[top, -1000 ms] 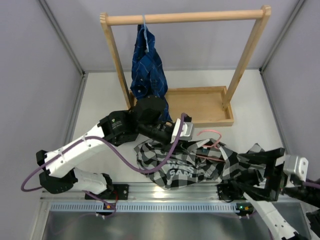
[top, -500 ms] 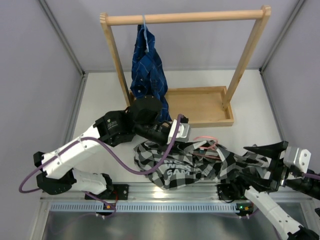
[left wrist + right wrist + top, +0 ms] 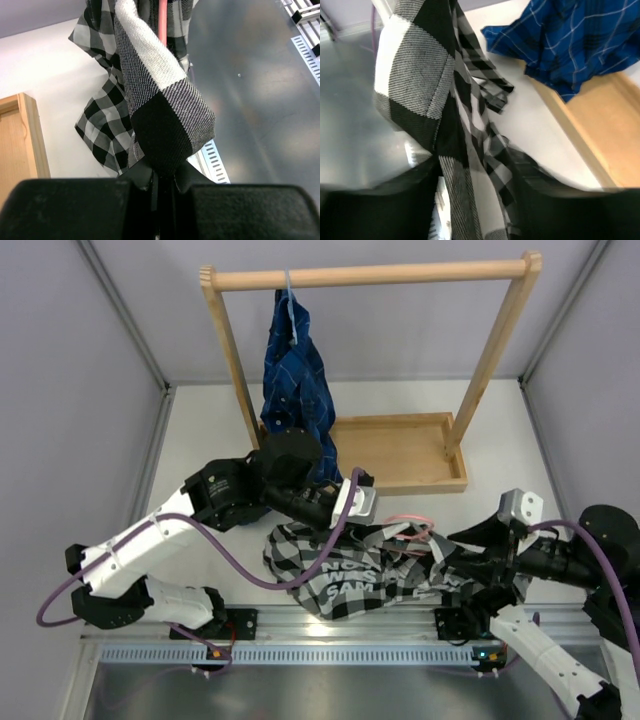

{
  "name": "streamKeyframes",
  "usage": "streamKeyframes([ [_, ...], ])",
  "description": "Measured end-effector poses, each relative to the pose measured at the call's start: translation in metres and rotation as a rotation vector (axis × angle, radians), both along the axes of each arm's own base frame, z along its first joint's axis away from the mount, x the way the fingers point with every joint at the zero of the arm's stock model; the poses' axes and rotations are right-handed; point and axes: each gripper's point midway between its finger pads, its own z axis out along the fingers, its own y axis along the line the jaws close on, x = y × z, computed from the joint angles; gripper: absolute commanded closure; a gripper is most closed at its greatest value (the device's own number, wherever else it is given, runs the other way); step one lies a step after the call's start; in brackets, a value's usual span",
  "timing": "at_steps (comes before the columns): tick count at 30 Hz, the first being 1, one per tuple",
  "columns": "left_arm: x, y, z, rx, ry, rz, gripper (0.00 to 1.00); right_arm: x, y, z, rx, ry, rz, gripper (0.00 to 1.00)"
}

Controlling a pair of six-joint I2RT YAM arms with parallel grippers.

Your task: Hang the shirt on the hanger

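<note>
Just in front of the wooden tray (image 3: 400, 483): shirt (image 3: 370, 570) bunched, lettering up, pinched by left gripper (image 3: 162, 172), right gripper's jaws still closing on cloth. Nearer the tray, hanger (image 3: 400, 517), partly buried. Above tray's left end, blue plaid shirt (image 3: 295, 380).

Wooden rack at the back of the table

We are seeing a wooden clothes rack (image 3: 370, 276) standing at the far side of the white table (image 3: 200, 455). A dark blue plaid shirt (image 3: 295, 380) is hanging from its top rail on a pale blue hanger (image 3: 291, 302), and a shallow wooden tray (image 3: 400, 450) is sitting between the posts.
</note>
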Motion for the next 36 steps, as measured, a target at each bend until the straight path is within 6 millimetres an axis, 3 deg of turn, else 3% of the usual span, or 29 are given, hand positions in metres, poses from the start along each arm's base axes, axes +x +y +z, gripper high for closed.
streamKeyframes([
  [2,0.0,0.001,-0.002,0.01,0.004,0.001,1.0,0.002,0.003,0.0,-0.004,0.006,0.017,0.94],
  [3,0.001,0.001,-0.002,0.011,0.001,0.007,1.0,0.0,0.004,0.001,-0.002,0.003,0.031,1.0],
  [5,0.008,0.0,-0.003,0.014,-0.011,0.042,1.0,-0.007,0.006,0.005,0.01,0.001,0.068,1.0],
  [6,0.011,-0.001,-0.003,0.014,-0.019,0.056,0.93,-0.009,0.006,0.007,0.015,-0.009,0.073,1.0],
  [9,0.018,-0.006,0.004,0.003,-0.039,0.089,0.89,-0.011,0.002,0.012,0.025,-0.039,0.052,1.0],
  [12,0.028,-0.012,0.012,-0.012,-0.062,0.15,0.57,-0.01,-0.005,0.017,0.04,-0.089,0.007,1.0],
  [13,0.034,-0.013,0.015,-0.02,-0.072,0.181,0.12,-0.011,-0.007,0.018,0.045,-0.102,-0.008,1.0],
  [14,0.041,-0.013,0.017,-0.026,-0.081,0.218,0.02,-0.012,-0.01,0.02,0.052,-0.119,-0.022,1.0],
  [21,0.08,-0.001,0.048,-0.112,-0.111,0.502,0.02,-0.009,-0.028,0.038,0.088,-0.196,-0.146,1.0],
  [24,0.096,0.027,0.082,-0.224,-0.102,0.69,0.02,-0.007,-0.042,0.055,0.107,-0.246,-0.232,1.0],
  [27,0.099,0.079,0.121,-0.397,-0.051,0.873,0.02,-0.016,-0.062,0.089,0.158,-0.335,-0.315,1.0],
  [30,0.084,0.141,0.154,-0.603,0.018,0.967,0.02,-0.031,-0.085,0.132,0.232,-0.437,-0.399,1.0],
  [33,0.068,0.196,0.17,-0.763,0.075,1.015,0.02,-0.047,-0.106,0.176,0.326,-0.522,-0.451,1.0],
  [36,0.067,0.218,0.156,-0.797,0.108,1.073,0.02,-0.05,-0.122,0.213,0.418,-0.559,-0.496,1.0],
])
